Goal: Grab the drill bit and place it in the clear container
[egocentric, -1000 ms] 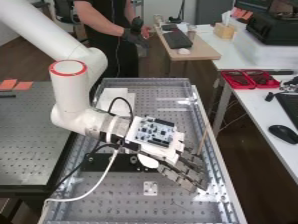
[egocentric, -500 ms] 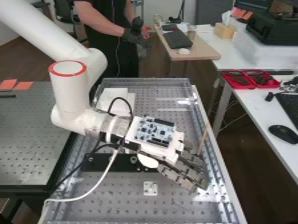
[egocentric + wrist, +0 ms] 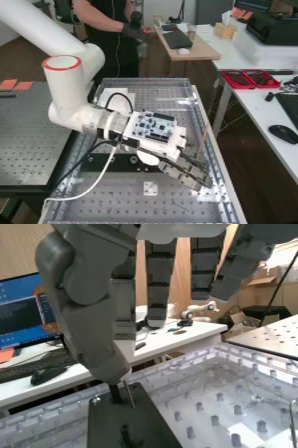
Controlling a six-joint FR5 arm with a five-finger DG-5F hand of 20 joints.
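In the high view the hand [image 3: 183,167] is above the perforated bench, over the right end of the black plate [image 3: 110,164], its fingers straight. In the wrist view the hand [image 3: 90,319] is open, with the thumb extended down over one end of the black plate [image 3: 130,421] and the fingers hanging straight apart from it. A thin metal rod [image 3: 130,395], which looks like the drill bit, stands at that end beside a short black piece, close under the thumb tip. Whether the thumb touches it I cannot tell. Clear walls [image 3: 146,81] surround the perforated surface; I cannot make out a separate clear container.
A small light bracket [image 3: 150,188] is on the bench, and white blocks [image 3: 114,95] lie at its far left. A thin brown stick [image 3: 202,142] rises near the right edge. On the right-hand table are red trays [image 3: 249,79] and a mouse [image 3: 283,134]. Cables hang beside the arm.
The arm's wrist has shifted slightly left and the hand has turned a little, so the fingers look closer together in the high view. The fingertips sit slightly further right.
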